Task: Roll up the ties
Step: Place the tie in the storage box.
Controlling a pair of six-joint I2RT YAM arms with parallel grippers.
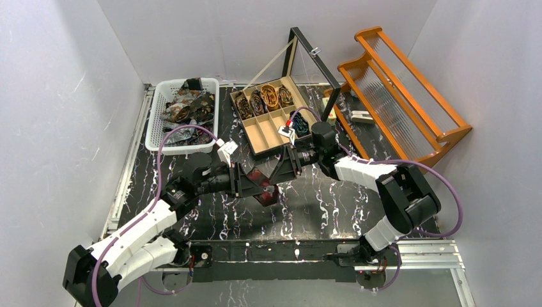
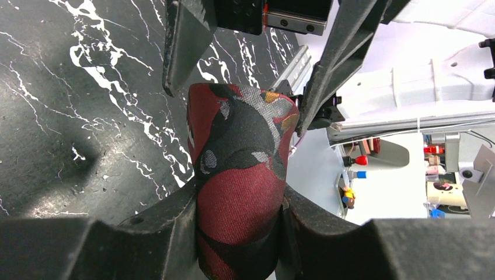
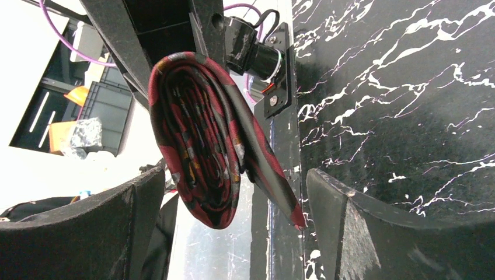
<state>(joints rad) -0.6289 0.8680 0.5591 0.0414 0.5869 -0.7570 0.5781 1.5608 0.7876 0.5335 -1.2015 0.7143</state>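
A maroon tie with dark patterning (image 2: 239, 157), rolled into a flattened coil, hangs above the black marble table (image 1: 319, 204). My left gripper (image 2: 239, 195) is shut on its sides. The coil's spiral end (image 3: 198, 146) faces the right wrist camera, with a loose tail tip (image 3: 292, 213) hanging off it. My right gripper (image 3: 233, 175) stands open around the coil, its fingers (image 3: 341, 221) apart from the fabric. From above, the tie (image 1: 266, 194) sits mid-table between the left gripper (image 1: 250, 182) and the right gripper (image 1: 283, 167). More ties lie loose in a white basket (image 1: 155, 125).
A tan organizer box (image 1: 258, 133) with its glass lid (image 1: 312, 61) raised stands behind the grippers, with several rolled ties (image 1: 268, 97) in its back compartments and a blue one (image 1: 299, 125) at the front right. An orange wooden rack (image 1: 399, 89) fills the back right.
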